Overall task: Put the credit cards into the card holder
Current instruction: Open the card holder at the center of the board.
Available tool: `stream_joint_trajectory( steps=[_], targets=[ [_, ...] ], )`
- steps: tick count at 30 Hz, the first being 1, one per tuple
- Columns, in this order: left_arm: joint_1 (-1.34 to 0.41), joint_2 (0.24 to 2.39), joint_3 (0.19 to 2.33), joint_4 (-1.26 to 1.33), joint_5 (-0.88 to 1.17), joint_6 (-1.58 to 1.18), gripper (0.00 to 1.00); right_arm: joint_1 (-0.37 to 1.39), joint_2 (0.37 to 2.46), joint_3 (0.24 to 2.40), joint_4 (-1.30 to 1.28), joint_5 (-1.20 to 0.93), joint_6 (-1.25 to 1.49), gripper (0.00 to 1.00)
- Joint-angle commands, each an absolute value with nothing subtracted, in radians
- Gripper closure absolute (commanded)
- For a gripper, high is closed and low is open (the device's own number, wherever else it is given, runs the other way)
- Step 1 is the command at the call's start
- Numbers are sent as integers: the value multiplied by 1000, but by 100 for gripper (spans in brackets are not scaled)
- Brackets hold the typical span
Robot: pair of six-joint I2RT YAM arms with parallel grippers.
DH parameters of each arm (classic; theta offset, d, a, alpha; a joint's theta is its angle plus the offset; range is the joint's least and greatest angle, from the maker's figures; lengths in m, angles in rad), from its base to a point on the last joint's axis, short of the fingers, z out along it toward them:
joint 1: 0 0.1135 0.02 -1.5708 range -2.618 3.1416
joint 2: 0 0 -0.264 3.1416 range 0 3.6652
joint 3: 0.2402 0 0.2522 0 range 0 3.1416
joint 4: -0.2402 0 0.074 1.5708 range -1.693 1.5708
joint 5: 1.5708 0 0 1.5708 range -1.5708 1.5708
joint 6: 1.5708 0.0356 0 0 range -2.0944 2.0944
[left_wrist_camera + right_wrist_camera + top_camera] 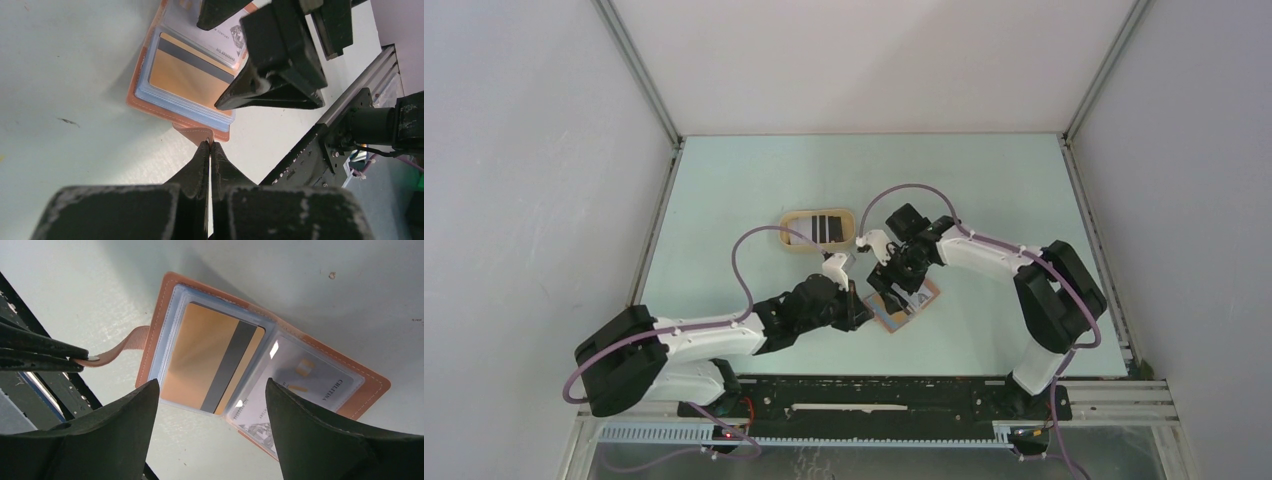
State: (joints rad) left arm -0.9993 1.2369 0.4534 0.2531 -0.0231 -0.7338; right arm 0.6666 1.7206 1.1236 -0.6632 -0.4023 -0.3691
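Note:
The reddish-brown card holder (911, 310) lies open on the table, and shows in the left wrist view (150, 107) and the right wrist view (165, 305). One clear pocket holds a gold card with a dark stripe (210, 360), the other a whitish card (305, 385). My left gripper (210, 144) is shut on the holder's snap tab (120, 347). My right gripper (212, 400) is open and empty, just above the open holder. Black credit cards (821, 228) lie in the oval beige tray (789, 238), apart from both grippers.
The tray stands behind and left of the holder. The black rail (320, 140) at the table's near edge runs close to the holder. The right gripper's fingers (270, 90) hang over the holder in the left wrist view.

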Motion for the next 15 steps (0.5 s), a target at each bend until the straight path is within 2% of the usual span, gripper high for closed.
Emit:
stream_joint_trajectory(
  steps=[1,5,15],
  targets=[
    [-997,1237,440,296,-9,-737,100,705,1727,1129,-632,-339,-345,12],
    [-999,1234,441,297,-8,-738,100,715,1737,1128,-629,-337,-334,1],
    [-998,1230,436,305,-8,-738,100,752,1772,1128,-610,-238,-321,0]
  ],
)
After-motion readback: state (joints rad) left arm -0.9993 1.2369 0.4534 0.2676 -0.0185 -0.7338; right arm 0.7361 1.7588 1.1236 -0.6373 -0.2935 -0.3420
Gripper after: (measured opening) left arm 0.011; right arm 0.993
